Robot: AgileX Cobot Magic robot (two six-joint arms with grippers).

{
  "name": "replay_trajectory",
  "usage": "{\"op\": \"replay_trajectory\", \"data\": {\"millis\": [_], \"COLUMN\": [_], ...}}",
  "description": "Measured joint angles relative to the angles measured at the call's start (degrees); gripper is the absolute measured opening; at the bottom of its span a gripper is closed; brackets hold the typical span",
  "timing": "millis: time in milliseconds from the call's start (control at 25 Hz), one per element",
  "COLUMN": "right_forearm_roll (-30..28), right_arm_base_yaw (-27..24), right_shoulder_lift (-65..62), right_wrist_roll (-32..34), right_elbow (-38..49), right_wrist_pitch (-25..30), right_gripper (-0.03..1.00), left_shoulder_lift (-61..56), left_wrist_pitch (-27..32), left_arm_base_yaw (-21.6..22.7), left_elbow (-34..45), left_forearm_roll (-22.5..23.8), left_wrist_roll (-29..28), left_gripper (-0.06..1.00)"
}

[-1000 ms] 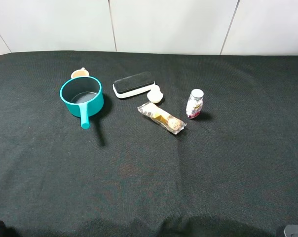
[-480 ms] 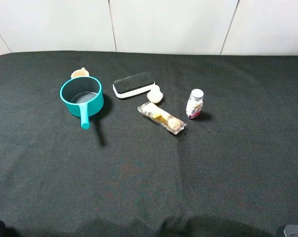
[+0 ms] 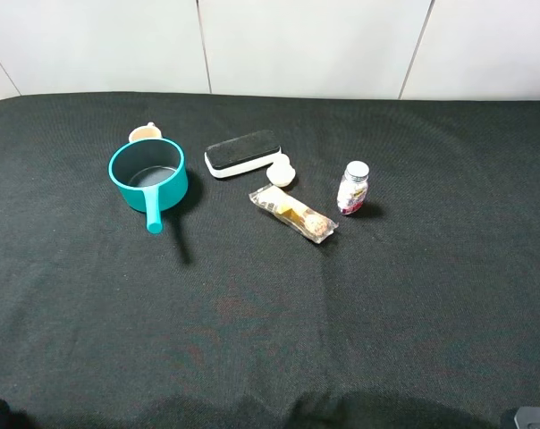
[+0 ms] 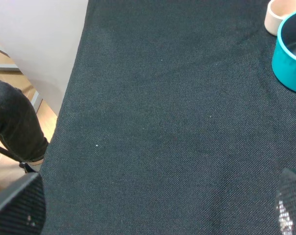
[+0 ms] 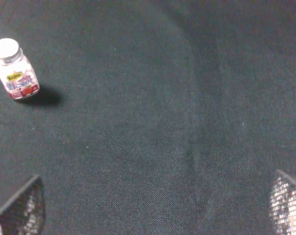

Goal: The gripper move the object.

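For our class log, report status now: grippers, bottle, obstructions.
Both grippers open, empty, parked at near table edge. Small clear silver-capped bottle upright, untouched. Clear-wrapped snack bar lies just beside it, apart.

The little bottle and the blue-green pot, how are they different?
The little bottle is clear with a red-purple label; the pot is solid teal. The bottle is much smaller than the pot. The bottle is shut with a silver-white cap; the pot is open on top and has a handle. Both stand upright on the black cloth, untouched by any hand.
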Motion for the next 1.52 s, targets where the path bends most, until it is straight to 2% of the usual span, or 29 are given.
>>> {"op": "replay_trajectory", "data": {"millis": [200, 520, 880, 1280, 1520], "right_forearm_roll": [-1.2, -4.2, -6.2, 0.4, 1.1], "right_arm_base_yaw": [0.2, 0.2, 0.2, 0.2, 0.2], "right_shoulder_lift": [-1.3, -10.8, -11.1, -11.1, -11.1], "right_wrist_roll": [0.9, 3.9, 6.4, -1.4, -3.8], "right_elbow": [0.2, 0.4, 0.5, 0.5, 0.5], "right_wrist_pitch": [-0.1, -0.2, -0.2, -0.2, -0.2], "right_gripper": [0.69, 0.69, 0.69, 0.69, 0.69], "left_shoulder_lift": [0.0, 0.0, 0.0, 0.0, 0.0], "left_wrist_pitch": [0.0, 0.0, 0.0, 0.0, 0.0], "left_arm_base_yaw": [0.0, 0.0, 0.0, 0.0, 0.0], "left_elbow": [0.0, 0.0, 0.0, 0.0, 0.0], "left_forearm_roll": [0.0, 0.0, 0.0, 0.0, 0.0], "left_wrist_roll": [0.0, 0.0, 0.0, 0.0, 0.0], "left_gripper": [0.99, 0.99, 0.99, 0.99, 0.99]}}
